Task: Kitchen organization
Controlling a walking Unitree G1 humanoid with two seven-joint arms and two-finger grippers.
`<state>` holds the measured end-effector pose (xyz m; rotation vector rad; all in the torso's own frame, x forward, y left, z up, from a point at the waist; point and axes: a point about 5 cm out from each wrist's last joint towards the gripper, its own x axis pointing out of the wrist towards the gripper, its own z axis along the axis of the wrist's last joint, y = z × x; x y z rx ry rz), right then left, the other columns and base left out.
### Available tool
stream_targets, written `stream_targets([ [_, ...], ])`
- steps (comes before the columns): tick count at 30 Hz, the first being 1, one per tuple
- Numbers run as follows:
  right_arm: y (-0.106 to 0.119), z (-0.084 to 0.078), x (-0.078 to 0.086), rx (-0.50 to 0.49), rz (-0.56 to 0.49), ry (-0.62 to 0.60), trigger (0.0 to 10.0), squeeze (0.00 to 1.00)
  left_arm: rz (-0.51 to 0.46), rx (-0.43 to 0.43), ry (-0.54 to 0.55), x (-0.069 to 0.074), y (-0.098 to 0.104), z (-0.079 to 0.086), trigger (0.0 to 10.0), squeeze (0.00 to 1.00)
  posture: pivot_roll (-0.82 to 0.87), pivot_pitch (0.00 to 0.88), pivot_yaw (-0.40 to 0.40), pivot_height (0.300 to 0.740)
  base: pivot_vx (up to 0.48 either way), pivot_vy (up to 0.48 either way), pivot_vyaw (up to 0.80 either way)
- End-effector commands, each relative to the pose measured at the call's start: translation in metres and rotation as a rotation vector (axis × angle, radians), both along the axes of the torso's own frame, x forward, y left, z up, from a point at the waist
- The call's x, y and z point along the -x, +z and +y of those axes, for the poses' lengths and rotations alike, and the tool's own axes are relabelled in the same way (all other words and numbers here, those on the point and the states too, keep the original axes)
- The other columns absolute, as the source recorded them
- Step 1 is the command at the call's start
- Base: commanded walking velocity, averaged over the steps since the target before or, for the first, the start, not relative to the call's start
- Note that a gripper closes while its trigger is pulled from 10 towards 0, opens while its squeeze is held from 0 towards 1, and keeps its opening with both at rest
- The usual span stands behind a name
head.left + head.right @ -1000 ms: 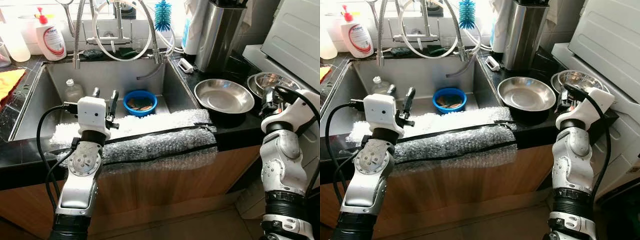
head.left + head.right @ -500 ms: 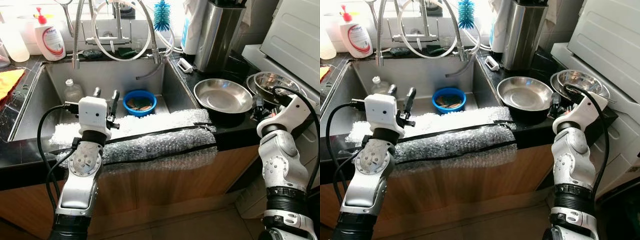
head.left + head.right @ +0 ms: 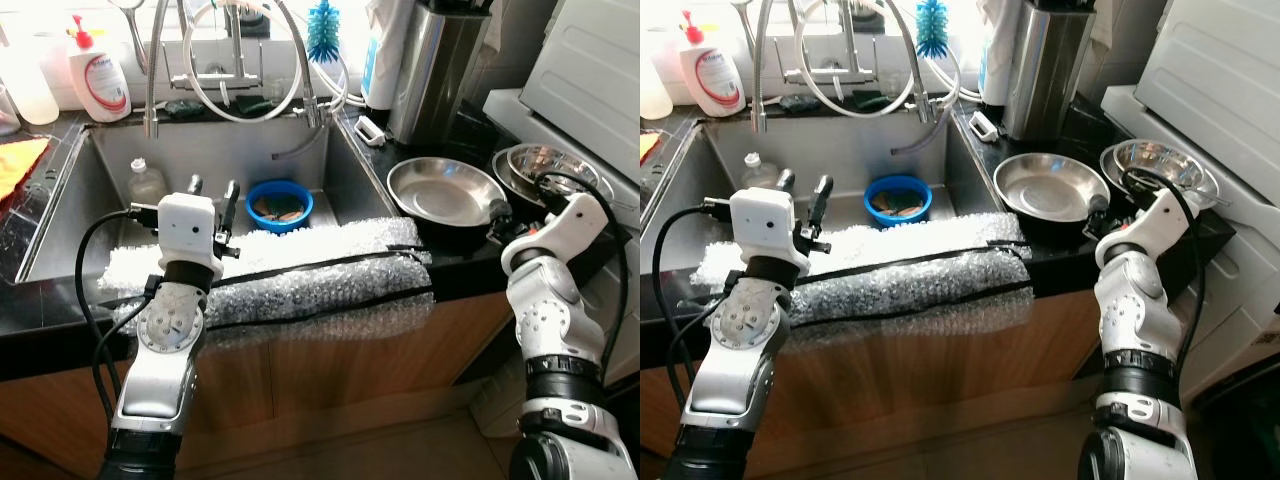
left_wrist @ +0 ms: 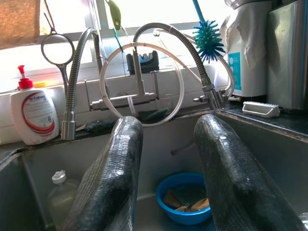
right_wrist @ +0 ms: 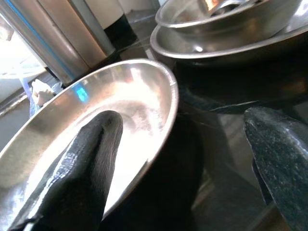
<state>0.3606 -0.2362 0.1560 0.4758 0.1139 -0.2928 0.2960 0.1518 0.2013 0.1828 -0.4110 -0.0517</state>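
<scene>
A wide steel bowl [image 3: 440, 190] sits on the black counter right of the sink. My right gripper [image 5: 182, 118] is open at the bowl's right rim, with one finger [image 5: 91, 159] over the inside of the bowl and the other [image 5: 276, 149] outside above the counter. In the head view this gripper [image 3: 497, 212] is low beside the bowl. Two stacked steel bowls [image 3: 545, 165] stand further right. My left gripper [image 3: 212, 187] is open and holds nothing, above the front of the sink [image 3: 110, 160]. A blue bowl [image 3: 280, 203] with scraps lies in the sink.
Bubble wrap [image 3: 300, 275] covers the sink's front edge. A small plastic bottle [image 3: 147, 183] stands in the sink. A soap bottle [image 3: 100, 75], hose taps [image 4: 139, 72] and a blue brush [image 3: 325, 30] line the back. A tall steel canister [image 3: 440, 65] stands behind the bowls, a white appliance [image 3: 590, 60] at right.
My right gripper has moved left, from the stacked bowls to the right rim of the wide steel bowl. The left arm has not moved.
</scene>
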Motion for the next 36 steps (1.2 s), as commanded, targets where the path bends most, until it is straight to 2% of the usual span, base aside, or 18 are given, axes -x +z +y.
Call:
stream_targets([
  [1,0.006,-0.003,-0.003,0.002,-0.016,-0.006,10.0,0.0,-0.013,-0.022,0.003,0.0,0.003,-0.001,10.0,0.0,0.02,0.0,-0.077,0.74,0.0,0.0,0.0],
  [12,0.002,0.001,-0.014,-0.079,-0.001,-0.034,10.0,0.0,-0.005,-0.035,0.001,0.0,0.0,-0.003,10.0,0.0,0.03,0.0,-0.079,0.74,0.0,0.0,0.0],
  [19,0.002,0.005,-0.019,-0.088,0.006,-0.008,10.0,0.0,-0.002,-0.034,0.002,0.001,-0.001,-0.004,10.0,0.0,0.03,0.0,-0.082,0.74,0.0,0.0,0.0],
  [23,0.0,0.01,-0.022,-0.079,0.025,0.017,10.0,0.0,-0.006,-0.047,0.001,0.0,-0.001,-0.004,10.0,0.0,0.03,0.0,-0.084,0.74,0.0,0.0,0.0],
  [27,0.0,0.013,-0.025,-0.016,0.047,0.035,10.0,0.0,-0.002,-0.046,0.005,0.0,-0.002,-0.003,10.0,0.0,0.03,0.0,-0.083,0.74,0.0,0.0,0.0],
  [32,0.001,0.017,-0.028,-0.009,0.047,0.056,10.0,0.0,-0.001,-0.043,0.001,0.0,-0.002,-0.006,10.0,0.0,0.03,0.0,-0.084,0.74,0.0,0.0,0.0],
  [33,0.001,0.017,-0.028,-0.006,0.047,0.063,0.0,0.0,-0.001,-0.042,0.0,0.0,-0.002,-0.006,10.0,0.0,0.04,0.0,-0.087,0.74,0.0,0.0,0.0],
  [36,0.002,0.019,-0.029,0.0,0.05,0.071,0.0,0.0,0.001,-0.041,-0.003,0.0,-0.003,-0.007,10.0,0.0,0.04,0.0,-0.088,0.74,0.0,0.0,0.0],
])
